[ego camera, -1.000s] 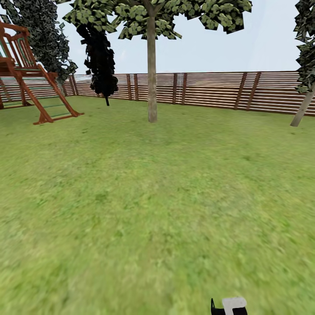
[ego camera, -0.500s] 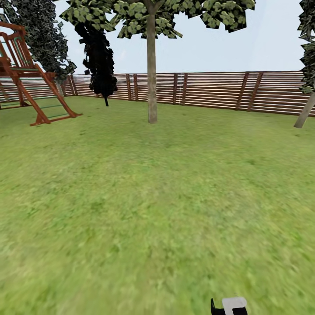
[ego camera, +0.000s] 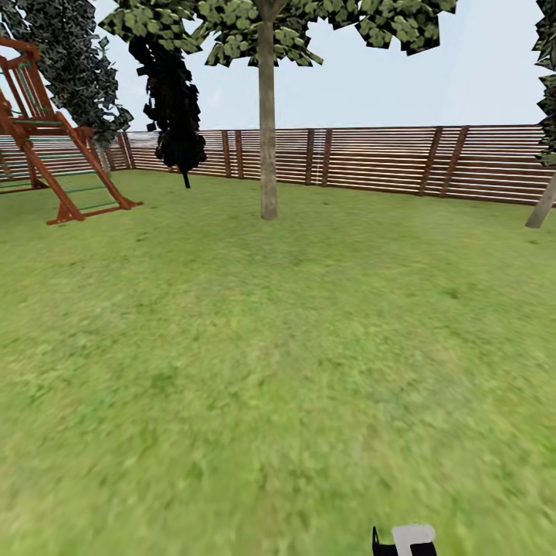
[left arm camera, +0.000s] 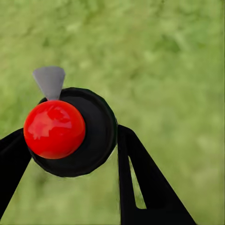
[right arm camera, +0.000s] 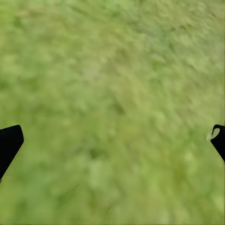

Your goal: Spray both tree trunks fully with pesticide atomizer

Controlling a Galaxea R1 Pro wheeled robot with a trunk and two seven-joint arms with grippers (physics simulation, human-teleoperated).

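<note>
In the left wrist view the pesticide atomizer (left arm camera: 70,131) shows as a black round body with a red ball and a small grey nozzle. My left gripper (left arm camera: 70,143) is shut on it, a black finger on each side, above the blurry grass floor (left arm camera: 178,61). My right gripper (right arm camera: 112,140) is open, its black fingertips far apart over bare grass. In the head view a tree (ego camera: 266,46) with a straight beige-grey tree trunk (ego camera: 267,139) stands ahead at the middle, far off. Another leaning trunk (ego camera: 542,207) shows at the right edge.
A brown slat fence (ego camera: 371,161) closes the far side of the lawn (ego camera: 255,347). A red-brown wooden play frame (ego camera: 46,139) stands at the far left, with a black-leaved narrow tree (ego camera: 171,93) beside it. A white-and-black robot part (ego camera: 408,539) shows at the bottom edge.
The whole head view has shifted a little: the play frame slid left and the right trunk slid right, so the camera has moved forward. Nothing in the garden itself has moved.
</note>
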